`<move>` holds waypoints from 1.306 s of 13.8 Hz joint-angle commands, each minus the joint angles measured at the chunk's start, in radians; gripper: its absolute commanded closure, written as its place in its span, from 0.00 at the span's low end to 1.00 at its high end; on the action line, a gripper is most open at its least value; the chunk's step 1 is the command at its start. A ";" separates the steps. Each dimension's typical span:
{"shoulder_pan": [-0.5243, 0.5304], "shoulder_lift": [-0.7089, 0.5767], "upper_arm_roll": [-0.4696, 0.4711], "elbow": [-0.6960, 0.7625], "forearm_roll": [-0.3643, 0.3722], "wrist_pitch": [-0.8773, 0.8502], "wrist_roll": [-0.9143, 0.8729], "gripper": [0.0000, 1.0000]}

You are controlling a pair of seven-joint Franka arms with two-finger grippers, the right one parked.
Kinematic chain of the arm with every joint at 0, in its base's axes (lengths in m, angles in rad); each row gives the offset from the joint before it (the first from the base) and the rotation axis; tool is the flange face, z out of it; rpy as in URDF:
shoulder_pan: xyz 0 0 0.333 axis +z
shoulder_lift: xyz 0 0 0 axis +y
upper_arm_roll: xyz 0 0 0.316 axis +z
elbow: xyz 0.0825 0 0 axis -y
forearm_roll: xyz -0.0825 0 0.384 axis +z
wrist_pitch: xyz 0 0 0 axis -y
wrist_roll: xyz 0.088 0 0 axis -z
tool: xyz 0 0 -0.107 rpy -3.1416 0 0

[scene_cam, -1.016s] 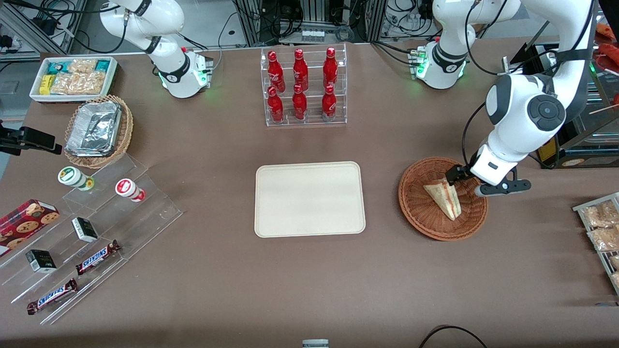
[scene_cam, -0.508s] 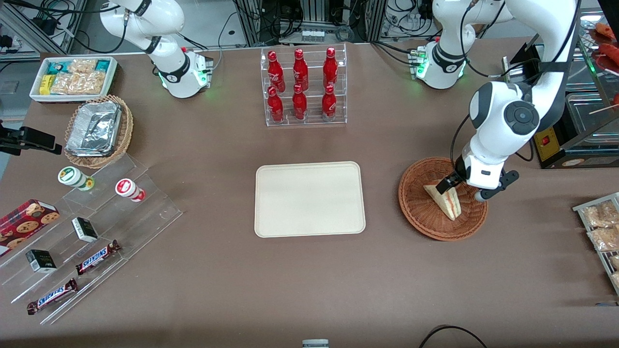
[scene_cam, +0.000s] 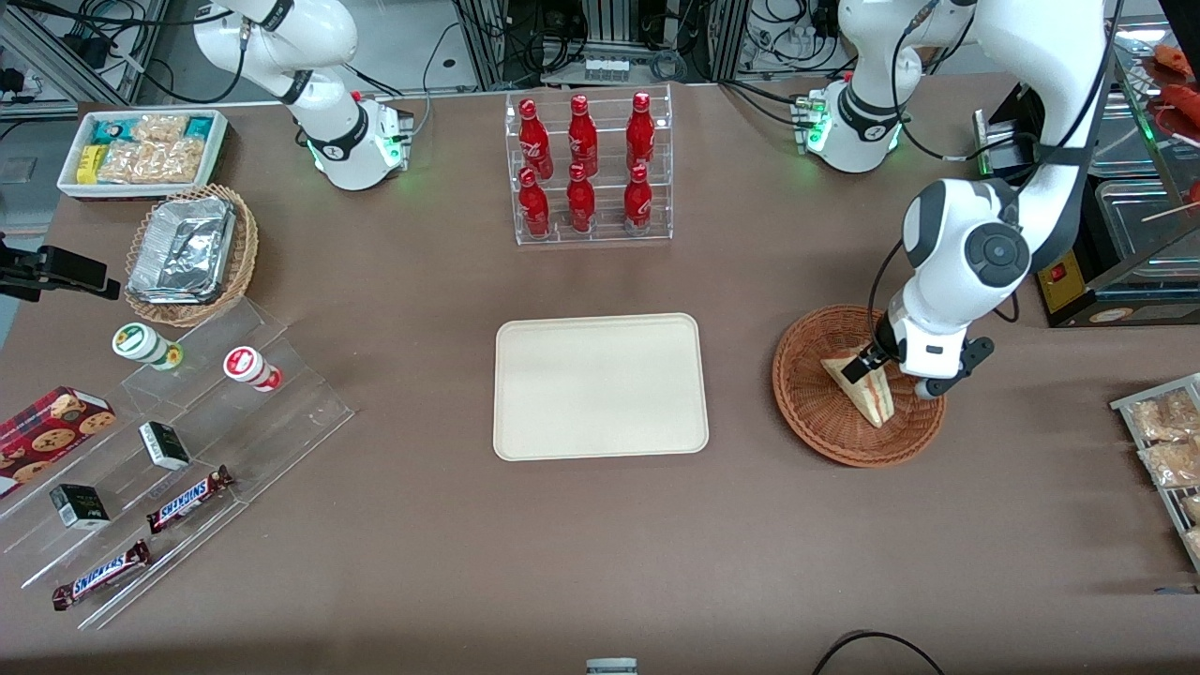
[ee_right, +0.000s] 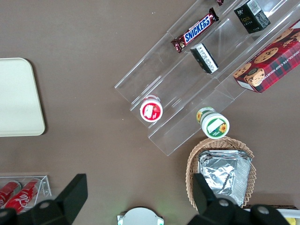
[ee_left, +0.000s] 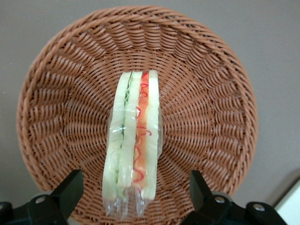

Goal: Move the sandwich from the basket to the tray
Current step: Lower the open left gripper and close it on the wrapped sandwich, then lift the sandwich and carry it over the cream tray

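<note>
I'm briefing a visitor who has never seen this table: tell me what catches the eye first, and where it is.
The gripper, open, hangs above the basket, over the sandwich, toward the working arm's end of the table. Beside the basket lies the tray; the rack of red bottles stands farther from the camera.

Prob. robot lab: cable racks (scene_cam: 609,37) (mock snack-shop table (scene_cam: 600,544)).
</note>
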 commanded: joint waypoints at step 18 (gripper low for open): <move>-0.068 0.079 -0.002 0.334 0.004 -0.364 0.065 1.00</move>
